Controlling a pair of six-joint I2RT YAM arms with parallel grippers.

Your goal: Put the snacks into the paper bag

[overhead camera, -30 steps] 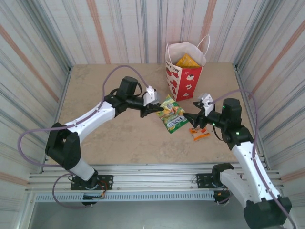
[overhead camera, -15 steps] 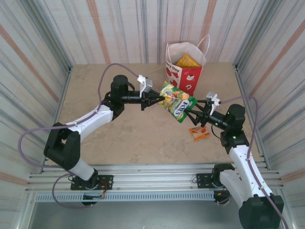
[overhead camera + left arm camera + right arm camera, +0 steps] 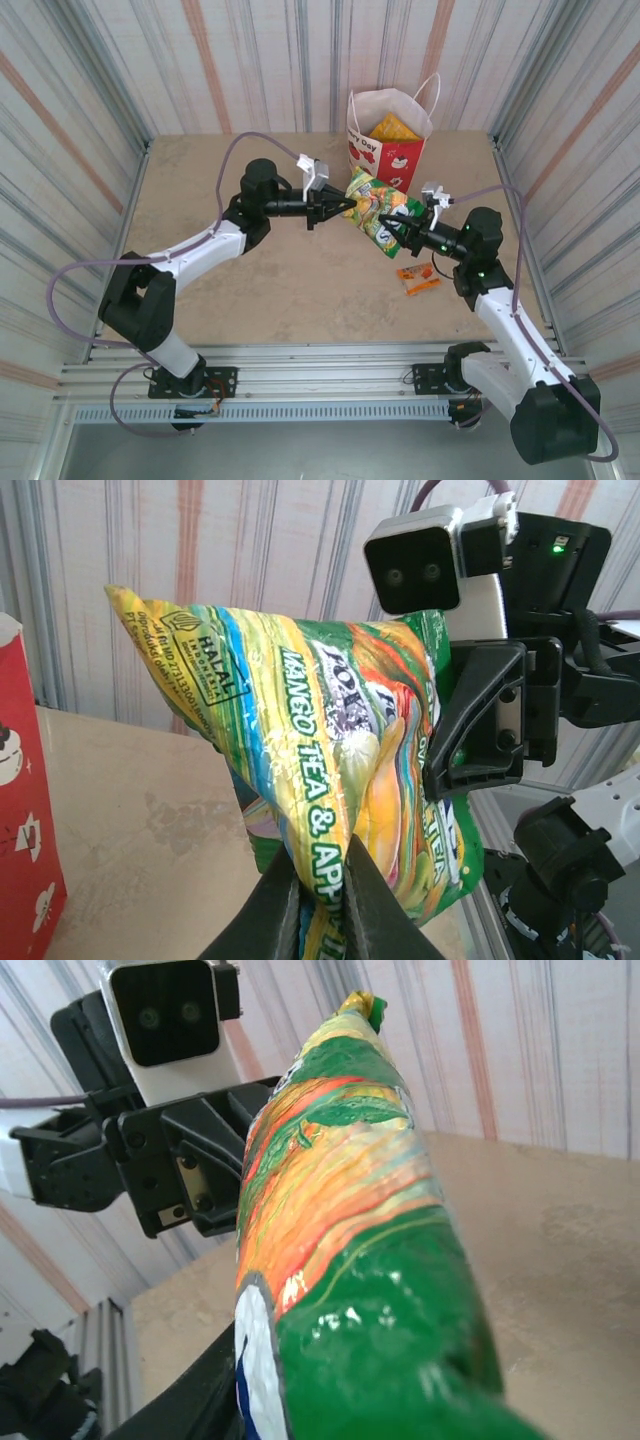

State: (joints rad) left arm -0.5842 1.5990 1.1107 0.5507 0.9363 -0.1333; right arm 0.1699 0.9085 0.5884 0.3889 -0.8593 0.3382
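Up and toward the bag since a second ago, the green snack packet (image 3: 375, 208) now hangs in the air between the two arms, just in front of the paper bag (image 3: 385, 165) and clear of the surface (image 3: 260, 290). The right arm has also come in closer to it.

The left end effector (image 3: 338, 207) is narrow, its fingers (image 3: 285, 905) pinched on one edge of the packet (the left wrist view shows the foil creased between the two tips). The right end effector (image 3: 398, 232) meets the opposite, lower end. In the left wrist view one of its black fingers lies across the packet's far edge, and the right wrist view has the packet running up from between its own fingers. Whether they are pressing on the foil yet I cannot tell.

The paper bag stands upright at the back of the surface, mouth open, with a yellow packet (image 3: 392, 128) showing inside it. An orange packet (image 3: 419, 280) lies flat on the surface near the right arm, apart from both end effectors.
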